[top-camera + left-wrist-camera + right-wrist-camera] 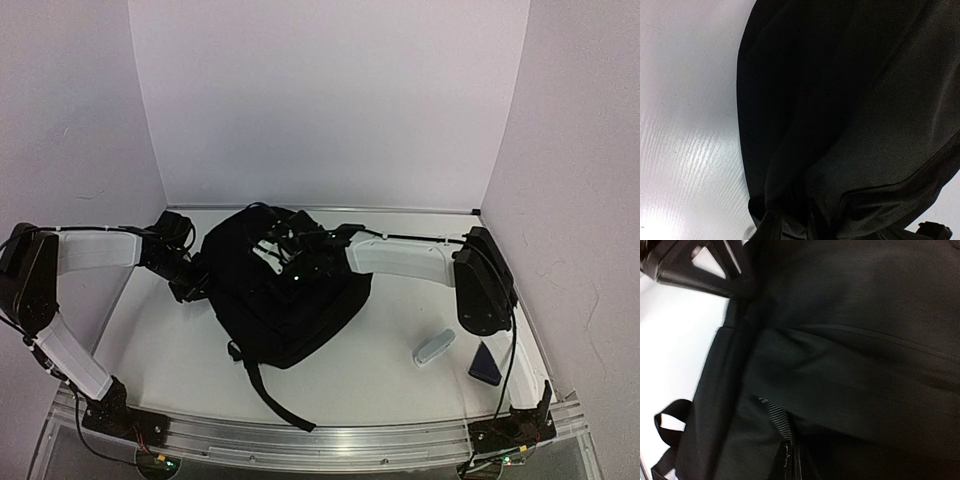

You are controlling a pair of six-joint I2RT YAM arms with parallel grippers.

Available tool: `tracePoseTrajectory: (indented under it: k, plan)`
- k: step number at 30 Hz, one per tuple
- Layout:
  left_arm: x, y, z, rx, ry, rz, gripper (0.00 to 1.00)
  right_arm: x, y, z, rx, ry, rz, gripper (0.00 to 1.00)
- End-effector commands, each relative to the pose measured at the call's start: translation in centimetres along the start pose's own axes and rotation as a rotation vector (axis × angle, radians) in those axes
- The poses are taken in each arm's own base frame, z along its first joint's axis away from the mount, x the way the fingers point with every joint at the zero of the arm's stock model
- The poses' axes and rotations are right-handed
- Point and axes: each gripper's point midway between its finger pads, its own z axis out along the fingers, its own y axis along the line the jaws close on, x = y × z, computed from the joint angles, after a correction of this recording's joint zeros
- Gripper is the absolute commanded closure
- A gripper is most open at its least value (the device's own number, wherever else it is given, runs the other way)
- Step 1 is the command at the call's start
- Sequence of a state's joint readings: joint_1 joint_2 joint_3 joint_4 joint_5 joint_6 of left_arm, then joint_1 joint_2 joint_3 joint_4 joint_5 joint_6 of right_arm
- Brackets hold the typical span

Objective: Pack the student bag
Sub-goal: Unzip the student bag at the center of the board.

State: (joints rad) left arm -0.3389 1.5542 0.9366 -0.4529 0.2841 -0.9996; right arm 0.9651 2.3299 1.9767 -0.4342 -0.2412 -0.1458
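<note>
The student bag [285, 290], a large soft black backpack, lies in the middle of the table, with a strap [275, 395] trailing toward the front edge. My left gripper [195, 275] is at the bag's left edge. In the left wrist view, the gripper [792, 225] has black fabric [850, 125] bunched and pinched between its jaws. My right gripper [290, 262] rests on top of the bag. In the right wrist view, the gripper [792, 460] is shut, with a ribbed black tab [775, 415] of the bag running into the fingertips.
A pale oblong case [434, 347] and a small dark-blue pouch [486, 362] lie on the table at the front right. White walls enclose the table on three sides. The left gripper's body [695, 265] shows at the top left of the right wrist view.
</note>
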Motion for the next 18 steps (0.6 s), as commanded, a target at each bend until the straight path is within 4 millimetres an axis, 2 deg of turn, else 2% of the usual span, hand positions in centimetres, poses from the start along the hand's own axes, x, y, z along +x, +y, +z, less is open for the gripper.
tracePoseTrajectory:
  k: [1, 5, 12, 15, 18]
  plan:
    - [-1.3, -1.1, 0.0, 0.007, -0.035, 0.013, 0.97, -2.0, -6.3, -5.4, 0.138, -0.062, 0.037, 1.0]
    - [-1.2, -0.4, 0.5, -0.023, -0.023, 0.01, 1.0, -1.1, -11.8, -7.4, 0.227, -0.061, 0.098, 1.0]
    - [0.0, -1.2, 0.7, 0.015, 0.037, 0.051, 1.0, 3.1, -22.8, -9.1, 0.437, 0.002, 0.166, 1.0]
    - [1.4, -2.2, 0.3, 0.058, 0.064, 0.103, 1.0, 2.7, -25.6, -9.4, 0.489, -0.016, 0.18, 1.0]
    - [3.5, -3.5, -0.1, 0.09, 0.102, 0.166, 1.0, 1.6, -26.8, -9.1, 0.502, -0.047, 0.18, 1.0]
